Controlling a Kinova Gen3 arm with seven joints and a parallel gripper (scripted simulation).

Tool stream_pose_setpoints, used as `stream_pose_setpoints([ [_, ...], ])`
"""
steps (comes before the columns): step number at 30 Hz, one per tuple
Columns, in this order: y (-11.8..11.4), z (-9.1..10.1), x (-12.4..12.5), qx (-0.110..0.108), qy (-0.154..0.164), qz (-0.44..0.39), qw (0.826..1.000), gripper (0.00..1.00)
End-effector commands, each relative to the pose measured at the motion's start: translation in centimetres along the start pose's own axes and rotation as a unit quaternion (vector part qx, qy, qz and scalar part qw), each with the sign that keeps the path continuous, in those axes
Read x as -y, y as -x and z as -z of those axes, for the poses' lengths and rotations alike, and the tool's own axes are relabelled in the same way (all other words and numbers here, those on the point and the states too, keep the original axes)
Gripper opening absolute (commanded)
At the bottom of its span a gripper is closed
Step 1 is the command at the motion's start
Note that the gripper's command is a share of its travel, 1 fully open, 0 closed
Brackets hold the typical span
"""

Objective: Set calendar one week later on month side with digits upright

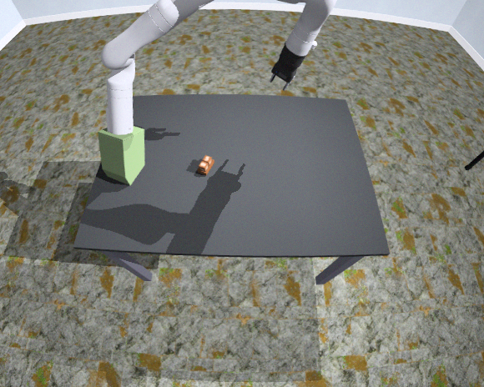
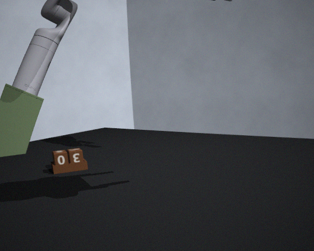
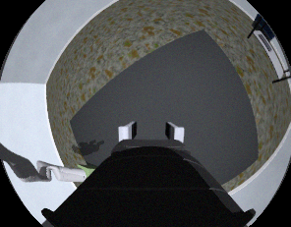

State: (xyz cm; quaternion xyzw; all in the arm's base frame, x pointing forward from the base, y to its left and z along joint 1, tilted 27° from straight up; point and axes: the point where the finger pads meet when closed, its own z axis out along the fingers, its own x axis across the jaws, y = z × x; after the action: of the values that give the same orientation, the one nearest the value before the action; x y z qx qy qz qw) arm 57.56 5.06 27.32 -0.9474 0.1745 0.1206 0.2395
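Observation:
The calendar is a small brown tray point(image 2: 71, 167) on the table, holding two brown cubes side by side. In the exterior view the left cube point(image 2: 60, 158) shows a white 0. The right cube point(image 2: 76, 156) shows a 3 turned upside down. A narrow gap parts the cubes. No month name shows on the tray side seen there; the opposite side is hidden. In the top view the cubes' tops carry white marks too small to read. My gripper point(image 1: 278, 85) point(image 3: 150, 128) is open and empty, high above the table and far from the calendar. The wrist view does not show the calendar.
The dark table point(image 1: 301, 175) point(image 2: 206, 189) point(image 3: 191, 87) carries the arm's green base block point(image 1: 123, 156) point(image 2: 15, 124) left of the calendar. The arm's shadow falls close beside the tray. Another piece of furniture stands off the table at the far right of the top view.

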Motion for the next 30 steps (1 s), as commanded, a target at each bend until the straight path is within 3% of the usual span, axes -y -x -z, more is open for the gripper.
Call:
stream_pose_setpoints([
  [1,0.0,0.1,0.0,-0.001,0.000,0.000,1.000,1.00],
  [22,0.0,0.1,-0.1,-0.002,-0.002,0.001,1.000,1.00],
  [30,-0.7,-0.7,-1.0,-0.008,-0.019,0.009,1.000,1.00],
])
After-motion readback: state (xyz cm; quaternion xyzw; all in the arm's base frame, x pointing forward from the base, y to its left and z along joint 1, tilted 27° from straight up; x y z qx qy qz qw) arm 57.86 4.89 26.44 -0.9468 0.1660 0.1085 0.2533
